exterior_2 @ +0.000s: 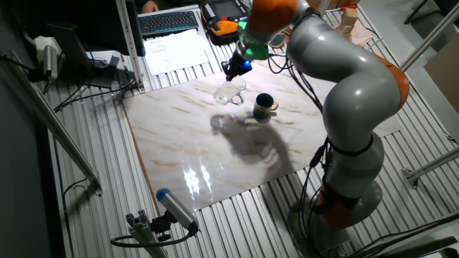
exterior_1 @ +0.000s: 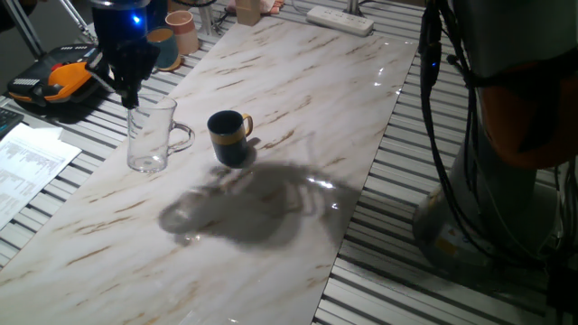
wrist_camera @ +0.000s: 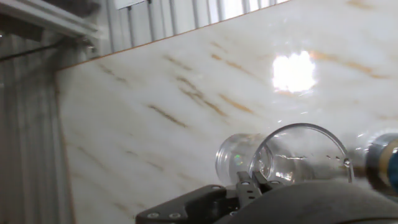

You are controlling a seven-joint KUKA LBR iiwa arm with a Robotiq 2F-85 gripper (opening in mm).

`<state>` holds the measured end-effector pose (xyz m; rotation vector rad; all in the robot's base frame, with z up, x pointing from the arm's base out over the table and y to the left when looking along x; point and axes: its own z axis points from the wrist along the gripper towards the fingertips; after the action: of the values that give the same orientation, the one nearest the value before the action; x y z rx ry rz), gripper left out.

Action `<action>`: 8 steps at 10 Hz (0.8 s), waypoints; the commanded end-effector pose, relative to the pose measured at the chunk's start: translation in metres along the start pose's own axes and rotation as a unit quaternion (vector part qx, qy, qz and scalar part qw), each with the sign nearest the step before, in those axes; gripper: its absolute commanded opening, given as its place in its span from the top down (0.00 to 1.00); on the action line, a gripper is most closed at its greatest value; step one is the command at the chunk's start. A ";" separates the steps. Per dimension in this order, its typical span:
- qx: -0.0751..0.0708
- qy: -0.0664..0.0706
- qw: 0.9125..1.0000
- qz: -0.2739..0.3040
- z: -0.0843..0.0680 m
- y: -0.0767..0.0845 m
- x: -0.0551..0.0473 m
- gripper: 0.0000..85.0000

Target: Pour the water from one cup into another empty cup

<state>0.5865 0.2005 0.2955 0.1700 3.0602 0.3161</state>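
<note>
The clear glass cup is held in my gripper above the marble tabletop, its loop handle pointing right. Any water inside is hard to make out through the glass. The dark navy cup with a yellow-tan handle stands upright just to its right, a small gap between them. My gripper holds the far-left rim of the glass cup. In the hand view my gripper is pinched on the wall of the glass cup, and the navy cup shows at the right edge.
A teal mug and a pinkish-tan cup stand at the back left corner. A white power strip lies at the far edge. An orange-black device and papers lie off the left side. The arm's base stands to the right.
</note>
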 end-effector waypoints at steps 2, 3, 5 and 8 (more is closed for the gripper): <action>0.120 -0.011 0.993 0.001 0.009 0.001 0.004 1.00; 0.126 -0.014 0.992 0.001 0.012 0.002 0.006 1.00; 0.140 -0.015 0.990 -0.001 0.015 0.005 0.008 1.00; 0.150 -0.018 0.989 -0.003 0.021 0.006 0.012 1.00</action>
<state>0.5768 0.2118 0.2756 0.1735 3.0531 -0.1016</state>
